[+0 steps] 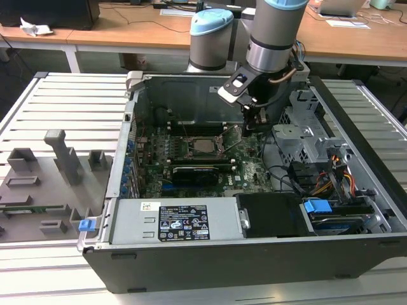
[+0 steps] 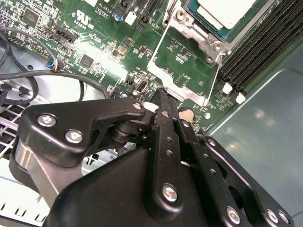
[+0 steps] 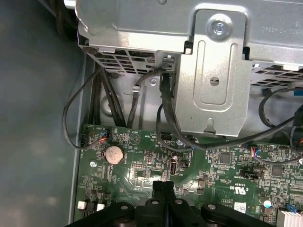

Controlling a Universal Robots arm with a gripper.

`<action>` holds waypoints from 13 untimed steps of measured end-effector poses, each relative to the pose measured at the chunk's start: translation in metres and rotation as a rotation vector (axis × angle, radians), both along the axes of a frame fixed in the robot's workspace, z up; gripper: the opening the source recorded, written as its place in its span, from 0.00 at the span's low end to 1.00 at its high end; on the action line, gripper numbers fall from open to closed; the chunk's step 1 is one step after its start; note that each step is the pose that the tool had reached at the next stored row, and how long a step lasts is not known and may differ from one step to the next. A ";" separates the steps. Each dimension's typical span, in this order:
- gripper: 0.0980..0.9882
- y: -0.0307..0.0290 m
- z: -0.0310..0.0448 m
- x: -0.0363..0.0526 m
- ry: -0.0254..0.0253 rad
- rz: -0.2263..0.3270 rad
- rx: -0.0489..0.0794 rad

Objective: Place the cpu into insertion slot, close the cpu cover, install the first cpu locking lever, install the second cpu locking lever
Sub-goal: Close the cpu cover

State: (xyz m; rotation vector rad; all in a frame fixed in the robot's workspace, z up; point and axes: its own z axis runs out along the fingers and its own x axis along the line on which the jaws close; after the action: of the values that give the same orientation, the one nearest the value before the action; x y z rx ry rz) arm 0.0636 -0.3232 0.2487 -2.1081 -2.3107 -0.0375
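Observation:
The cpu (image 1: 205, 145) lies with its pale metal face up in the insertion slot (image 1: 193, 150) on the green board, inside the open computer case. In the second wrist view the cpu (image 2: 221, 10) has the silver cpu cover (image 2: 195, 29) standing open beside it, and a thin lever rod (image 2: 218, 75) runs along the socket's side. My gripper (image 1: 253, 130) hangs over the board on the exterior view's right of the socket, apart from it. Its black fingers are shut together on nothing in both wrist views (image 2: 163, 93) (image 3: 163, 185).
A grey metal drive cage (image 3: 213, 80) and black cables (image 3: 71, 118) stand close beyond the fingertips. A coin battery (image 3: 114, 153) sits on the board. A black card (image 1: 197, 170) lies across the board, a power supply (image 1: 178, 221) at the case front, and grey fixtures (image 1: 60, 155) on the table.

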 end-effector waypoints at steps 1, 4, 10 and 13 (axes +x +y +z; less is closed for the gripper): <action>0.01 0.0000 0.0000 0.0000 0.0000 0.000 0.000; 0.01 0.0000 0.0000 -0.0016 0.0000 0.000 0.000; 0.01 0.0000 0.0000 -0.0034 0.0000 0.000 0.000; 0.01 0.0000 0.0000 -0.0042 0.0000 0.000 0.000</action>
State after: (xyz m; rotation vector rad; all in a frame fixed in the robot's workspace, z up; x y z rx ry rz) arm 0.0594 -0.3232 0.2487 -2.1080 -2.3108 -0.0375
